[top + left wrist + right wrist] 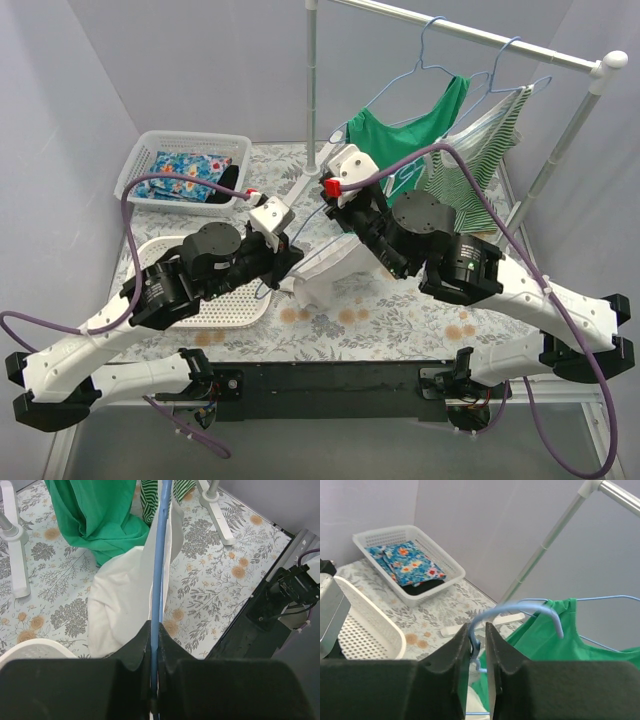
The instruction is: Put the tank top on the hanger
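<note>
The white tank top point(338, 282) hangs above the floral table between the two arms. In the left wrist view the tank top point(120, 600) hangs beside the light-blue hanger point(160, 555). My left gripper point(155, 630) is shut on the hanger's wire, which runs straight out from the jaws; from above the left gripper point(289, 262) sits at the cloth's left edge. My right gripper point(478, 630) is closed narrowly on the hanger's twisted neck, and the hook point(520, 609) curves out above it. From above, the right gripper point(338, 212) is just over the cloth.
A green top point(420, 125) and a striped top point(480, 150) hang on the rack rail point(480, 38) at back right. The rack's upright point(312, 80) and foot point(12, 545) stand nearby. A white basket point(150, 165) with floral cloth is back left. A flat white tray point(245, 305) lies under the left arm.
</note>
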